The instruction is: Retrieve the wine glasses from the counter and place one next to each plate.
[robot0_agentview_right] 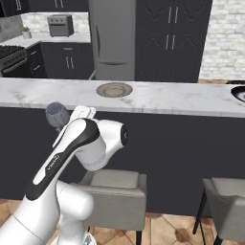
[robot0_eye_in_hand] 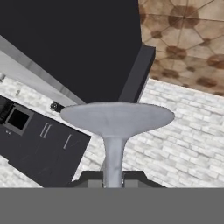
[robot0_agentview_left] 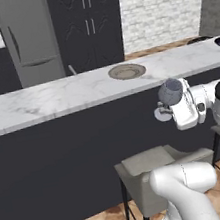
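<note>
Broadly, the counter (robot0_agentview_left: 54, 98) runs across both base views as a long slab of white veined marble over dark cabinets, and the robot stands on the stool side of it, with a grey stool (robot0_agentview_left: 157, 167) just in front of its base. On the marble, near the far edge, sits one plate (robot0_agentview_left: 126, 71), a shallow greyish dish with a dark rim; a second dark-rimmed dish (robot0_agentview_right: 239, 93) shows partly at the right border. I see no glass standing beside either plate, so I judge the placing not yet done for this one.

Smaller than these, the wine glass (robot0_agentview_left: 171, 91) is off the counter, carried in the air just below and in front of the counter's near edge. The gripper (robot0_eye_in_hand: 113, 177) is closed on its thin stem, the two fingers pressed against it from either side, with the round foot spread wide before the hand camera. In the left base view the bowl stands up above the hand and the foot lies lower at its left, so the glass looks tilted rather than truly upright.

The relation that matters: the nearer plate lies up and beyond the glass, across the counter's depth and somewhat left. The glass will likely need lifting over the edge, carrying forward, and its stem brought vertical before setting down beside that dish.
</note>
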Tool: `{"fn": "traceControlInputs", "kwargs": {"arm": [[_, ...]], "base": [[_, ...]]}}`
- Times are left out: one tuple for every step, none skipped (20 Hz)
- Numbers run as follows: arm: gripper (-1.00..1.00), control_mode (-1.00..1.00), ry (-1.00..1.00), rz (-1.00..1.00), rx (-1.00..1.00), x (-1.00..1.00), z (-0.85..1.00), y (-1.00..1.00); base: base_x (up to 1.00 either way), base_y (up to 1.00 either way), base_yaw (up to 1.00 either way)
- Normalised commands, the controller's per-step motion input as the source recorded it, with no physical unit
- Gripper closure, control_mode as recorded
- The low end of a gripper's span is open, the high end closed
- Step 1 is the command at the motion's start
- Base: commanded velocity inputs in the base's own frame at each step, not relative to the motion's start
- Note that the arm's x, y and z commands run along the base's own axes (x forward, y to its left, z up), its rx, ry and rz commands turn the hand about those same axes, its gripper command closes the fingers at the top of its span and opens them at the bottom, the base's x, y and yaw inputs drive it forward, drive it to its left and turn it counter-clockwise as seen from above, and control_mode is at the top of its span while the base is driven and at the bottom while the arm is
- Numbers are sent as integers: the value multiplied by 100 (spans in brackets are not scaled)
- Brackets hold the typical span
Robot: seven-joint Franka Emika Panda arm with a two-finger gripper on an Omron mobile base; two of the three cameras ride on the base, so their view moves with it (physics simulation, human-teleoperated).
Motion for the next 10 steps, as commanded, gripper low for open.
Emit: {"fn": "traceControlInputs", "kwargs": {"arm": [[100, 100, 0, 0, 0, 0, 0, 0], [100, 100, 0, 0, 0, 0, 0, 0], [100, 100, 0, 0, 0, 0, 0, 0], [100, 100, 0, 0, 0, 0, 0, 0], [100, 100, 0, 0, 0, 0, 0, 0], [100, 100, 0, 0, 0, 0, 0, 0], [100, 100, 0, 0, 0, 0, 0, 0], [100, 100, 0, 0, 0, 0, 0, 0], [100, 100, 0, 0, 0, 0, 0, 0], [100, 100, 0, 0, 0, 0, 0, 0]], "base": [[61, -6, 9], [56, -9, 17], [52, -11, 21], [52, -9, 24], [51, -7, 24], [49, -9, 24], [48, -11, 25], [46, -13, 25], [49, -13, 24], [61, -15, 20]]}}
